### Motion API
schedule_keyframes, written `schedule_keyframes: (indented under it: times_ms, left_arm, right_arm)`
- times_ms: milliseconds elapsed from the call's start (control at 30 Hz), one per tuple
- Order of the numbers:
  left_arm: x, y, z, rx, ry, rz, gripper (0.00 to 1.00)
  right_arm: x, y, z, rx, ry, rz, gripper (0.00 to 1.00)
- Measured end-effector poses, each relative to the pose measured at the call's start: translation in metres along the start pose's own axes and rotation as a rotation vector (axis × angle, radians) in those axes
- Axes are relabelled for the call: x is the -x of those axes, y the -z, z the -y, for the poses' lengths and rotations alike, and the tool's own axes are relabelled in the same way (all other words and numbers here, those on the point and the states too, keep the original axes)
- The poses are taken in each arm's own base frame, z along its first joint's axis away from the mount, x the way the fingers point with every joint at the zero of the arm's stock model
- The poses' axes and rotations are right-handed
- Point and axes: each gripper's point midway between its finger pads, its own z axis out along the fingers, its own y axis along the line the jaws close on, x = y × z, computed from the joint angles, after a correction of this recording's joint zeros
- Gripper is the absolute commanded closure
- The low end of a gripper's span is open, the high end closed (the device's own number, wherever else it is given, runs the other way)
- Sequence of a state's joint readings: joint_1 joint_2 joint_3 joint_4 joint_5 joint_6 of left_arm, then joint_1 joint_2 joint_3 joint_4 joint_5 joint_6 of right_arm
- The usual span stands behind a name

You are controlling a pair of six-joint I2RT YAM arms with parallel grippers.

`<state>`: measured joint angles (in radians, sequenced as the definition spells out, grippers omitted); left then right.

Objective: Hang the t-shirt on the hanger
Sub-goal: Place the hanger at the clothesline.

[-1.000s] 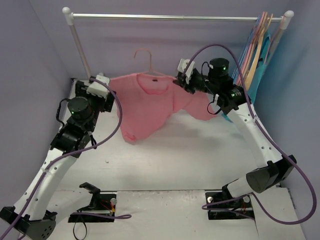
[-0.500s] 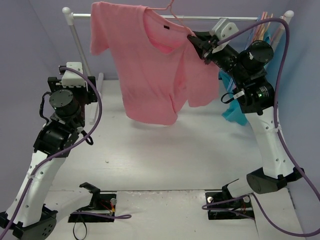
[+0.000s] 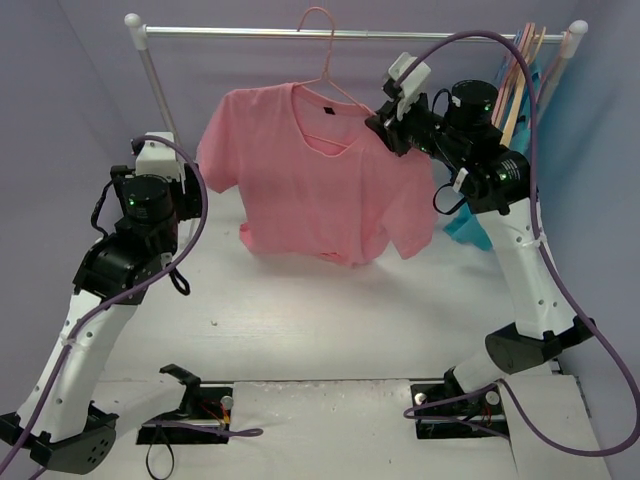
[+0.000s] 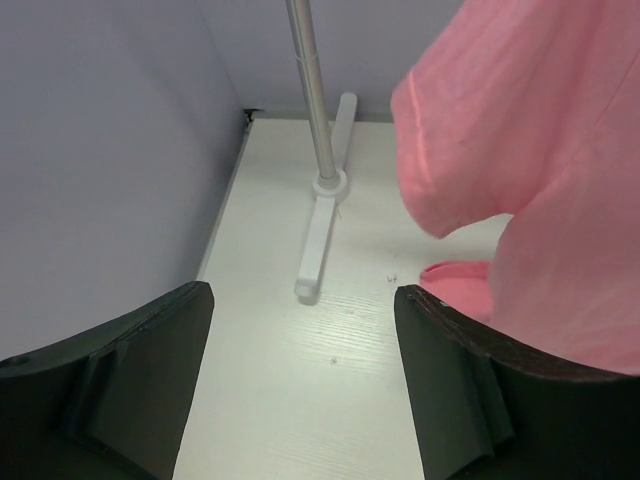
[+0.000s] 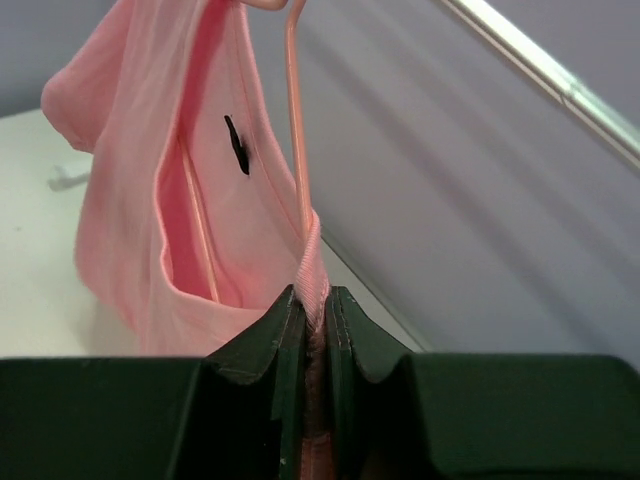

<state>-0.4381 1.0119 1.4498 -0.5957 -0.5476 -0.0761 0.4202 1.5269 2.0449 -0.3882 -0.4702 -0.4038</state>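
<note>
Right gripper (image 5: 312,300) clamps the t-shirt (image 3: 310,190) shoulder onto the hanger (image 3: 322,60), hook up by the rail (image 3: 230,32); left gripper (image 4: 300,300) gapes wide, holding nothing.

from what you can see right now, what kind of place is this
Probably a robot test cell staged as a wardrobe: a silver metal clothes rail over a white tabletop, coloured spare hangers bunched at its right end, and plain lilac walls.

Lavender walls (image 3: 60,100) close in a white table (image 3: 330,310) — a steel clothes rail (image 3: 240,33) spans the back.
</note>
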Motion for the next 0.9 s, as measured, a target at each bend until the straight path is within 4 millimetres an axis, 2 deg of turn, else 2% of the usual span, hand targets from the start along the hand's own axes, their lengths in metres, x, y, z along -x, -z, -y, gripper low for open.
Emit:
schedule_keyframes:
  times_ms: [233,333,400,567,633,800,900]
  left_arm:
    - [-0.017,-0.003,0.011,-0.03,0.013,-0.072,0.26]
    - [-0.021,-0.004,0.015,-0.045,0.024,-0.09,0.26]
    - [-0.023,-0.005,0.019,-0.058,0.03,-0.098,0.26]
    - [-0.026,-0.004,0.025,-0.085,0.045,-0.113,0.26]
    - [-0.027,-0.003,0.026,-0.092,0.045,-0.121,0.26]
    - [-0.031,-0.002,0.027,-0.101,0.051,-0.136,0.26]
    - [-0.033,-0.001,0.028,-0.105,0.053,-0.146,0.26]
  right_arm:
    - [-0.048,0.011,0.043,-0.292,-0.068,-0.198,1.0]
    - [-0.061,0.02,0.063,-0.42,-0.083,-0.253,1.0]
    - [-0.063,0.028,0.076,-0.506,-0.09,-0.273,1.0]
    - [-0.044,0.044,0.115,-0.72,-0.09,-0.261,1.0]
    - [-0.044,0.049,0.124,-0.777,-0.089,-0.271,1.0]
    - [-0.061,0.056,0.135,-0.874,-0.104,-0.335,1.0]
    - [-0.082,0.06,0.138,-0.913,-0.131,-0.382,1.0]
